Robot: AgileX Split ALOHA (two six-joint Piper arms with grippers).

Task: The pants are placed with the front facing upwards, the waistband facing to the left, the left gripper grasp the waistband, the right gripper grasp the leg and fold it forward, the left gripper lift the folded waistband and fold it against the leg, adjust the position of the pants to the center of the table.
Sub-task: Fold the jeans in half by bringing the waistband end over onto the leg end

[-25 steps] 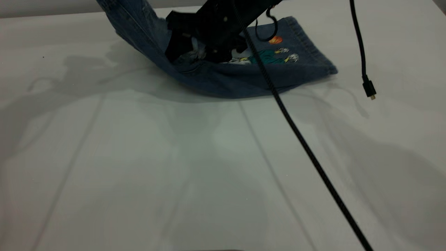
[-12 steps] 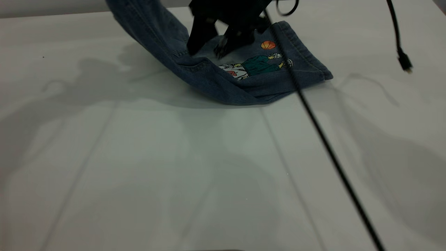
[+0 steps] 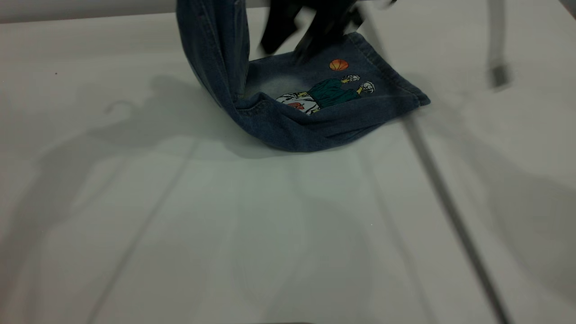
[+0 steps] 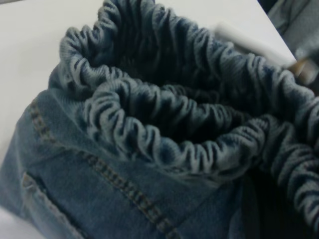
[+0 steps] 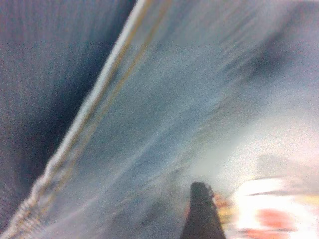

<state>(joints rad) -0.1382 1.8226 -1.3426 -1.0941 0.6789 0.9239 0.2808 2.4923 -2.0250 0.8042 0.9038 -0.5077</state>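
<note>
The lifted waistband end of the pants (image 3: 288, 103) has swung rightward, now hanging upright; the right gripper (image 3: 306, 27) rose toward the bench's far edge.

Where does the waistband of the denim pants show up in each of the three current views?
Exterior view: not visible; the lifted part of the pants runs out of the top edge.
Left wrist view: the ruched waistband fills most of the picture, bunched in folds.
Right wrist view: not identifiable; only blurred denim.
Shared landmark: the blue denim, with the cartoon print in the exterior view.

Right end effector (image 3: 310, 27), seemingly raised
</note>
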